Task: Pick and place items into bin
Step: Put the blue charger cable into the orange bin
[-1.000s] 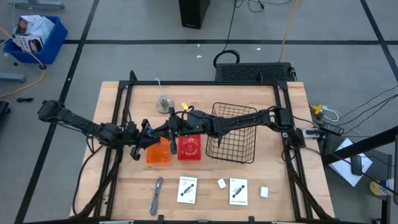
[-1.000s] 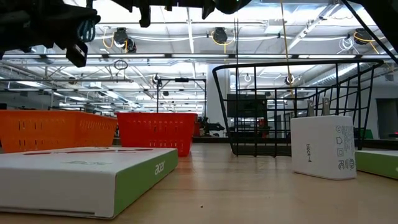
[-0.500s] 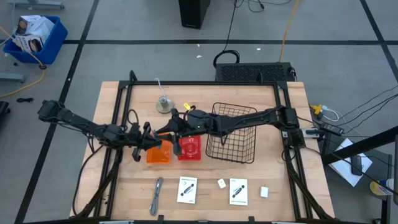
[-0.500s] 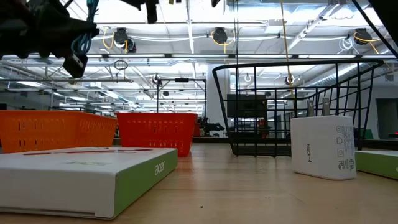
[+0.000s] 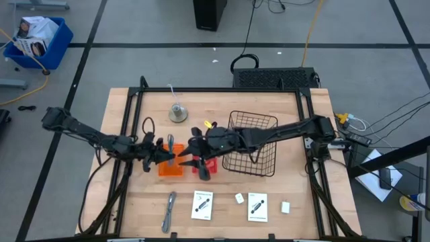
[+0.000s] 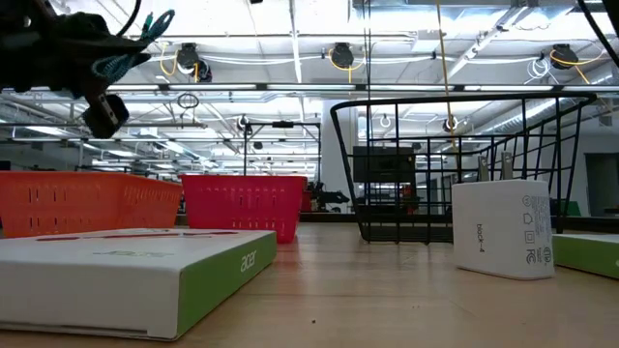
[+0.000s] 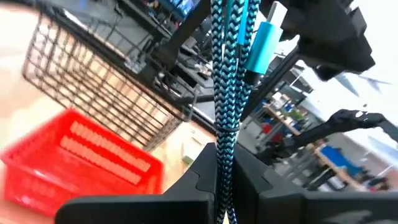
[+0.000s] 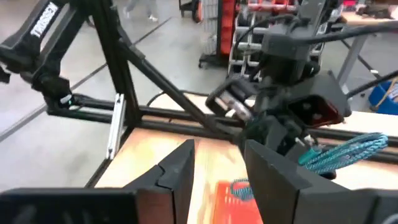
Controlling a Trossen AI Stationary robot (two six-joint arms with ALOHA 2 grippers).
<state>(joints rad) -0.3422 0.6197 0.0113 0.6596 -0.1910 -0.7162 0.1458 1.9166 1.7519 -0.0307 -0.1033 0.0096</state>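
My left gripper point(image 5: 166, 158) hovers over the orange bin point(image 5: 170, 168), shut on a teal-and-black braided cable point(image 7: 225, 74) with a teal plug point(image 7: 261, 46). My right gripper point(image 5: 195, 164) stands open over the red bin point(image 5: 207, 160), nothing between its fingers point(image 8: 217, 168). A grey hand tool point(image 5: 169, 211), two white boxes point(image 5: 202, 204) point(image 5: 257, 206) and two small white blocks point(image 5: 239, 198) point(image 5: 285, 208) lie flat along the near edge. In the low view the left gripper point(image 6: 92, 68) hangs high with the cable point(image 6: 145, 29) sticking out. My left gripper pinches the braided cable between its two fingers; several strands lie side by side where they leave the fingertips point(image 7: 224, 155). The cable runs on past the fingertips along the fingers, lifted clear of the bins and the table, with the teal plug at its far part.
A black wire basket point(image 5: 252, 144) stands right of the red bin, under the right arm. A round grey bell-like object point(image 5: 178, 113) sits at the far middle. A black frame point(image 5: 134, 101) borders the table's sides.
My right gripper has opened, let go of the cable and drawn back toward the near edge, over the red bin. My left gripper stays over the orange bin, shut on the cable, whose free part now points up and away from it.
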